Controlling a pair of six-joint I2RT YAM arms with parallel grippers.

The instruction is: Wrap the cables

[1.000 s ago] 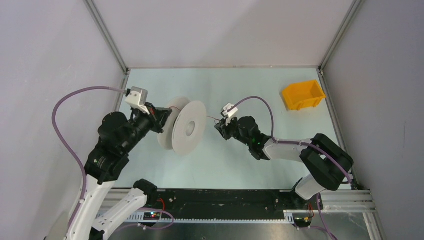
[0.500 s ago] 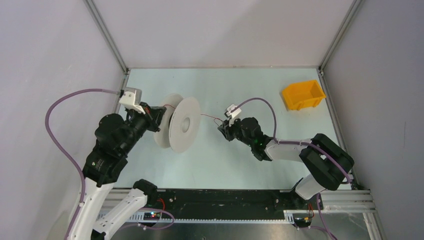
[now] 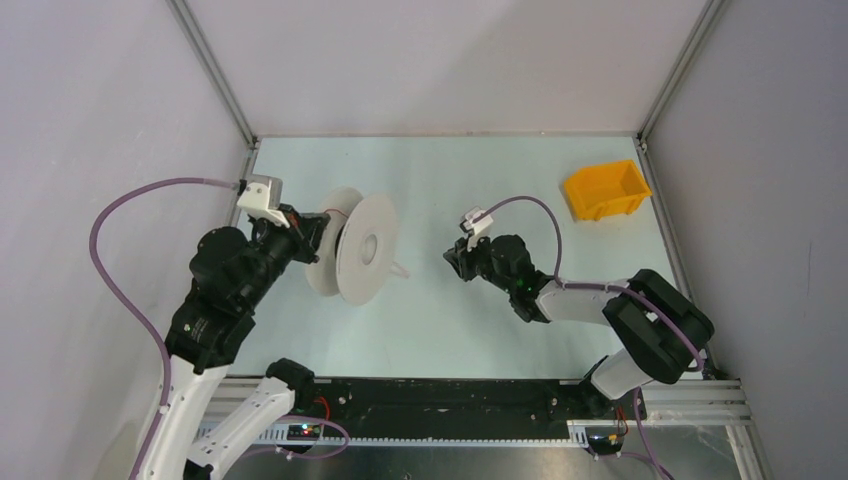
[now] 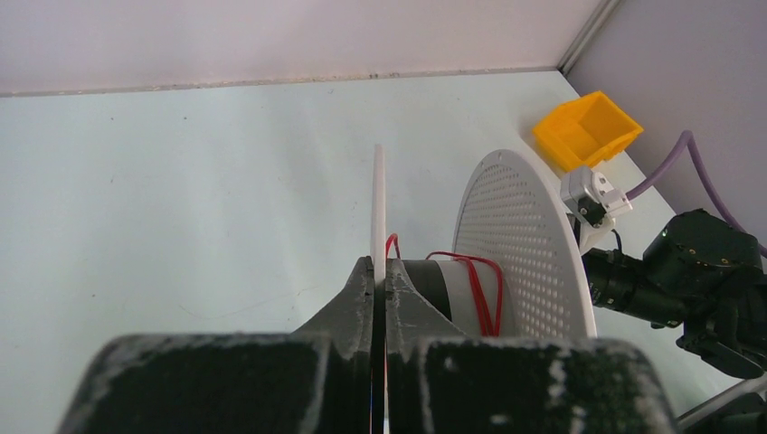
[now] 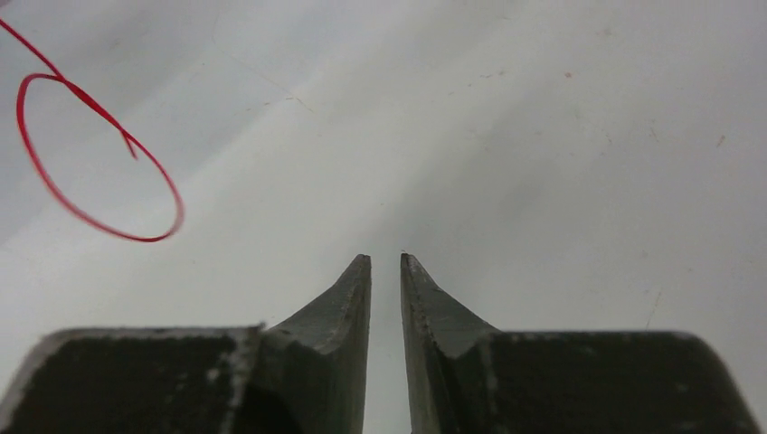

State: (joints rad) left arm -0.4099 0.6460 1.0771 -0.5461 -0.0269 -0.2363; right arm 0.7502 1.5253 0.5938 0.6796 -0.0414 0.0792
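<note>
The spool (image 3: pixel 365 250) is held on edge, 1 flange clenched in the left pincer (image 4: pixel 378 271). A few red turns of cable (image 4: pixel 484 303) are wound on the core. No long slack is seen on the tabletop (image 3: pixel 480 170). Only a short loose end (image 5: pixel 167 190) curls free beside the spool, so the wrapping is judged nearly done. The right pincer (image 5: pixel 386 262) is released, its jaws slightly parted around nothing. The end is left to be wound in.

Left gripper (image 4: pixel 381 282) reaches rightward, jaws pinched on the spool flange (image 4: pixel 379 208); right gripper (image 5: pixel 385 264) points leftward, jaws slightly apart, empty.
</note>
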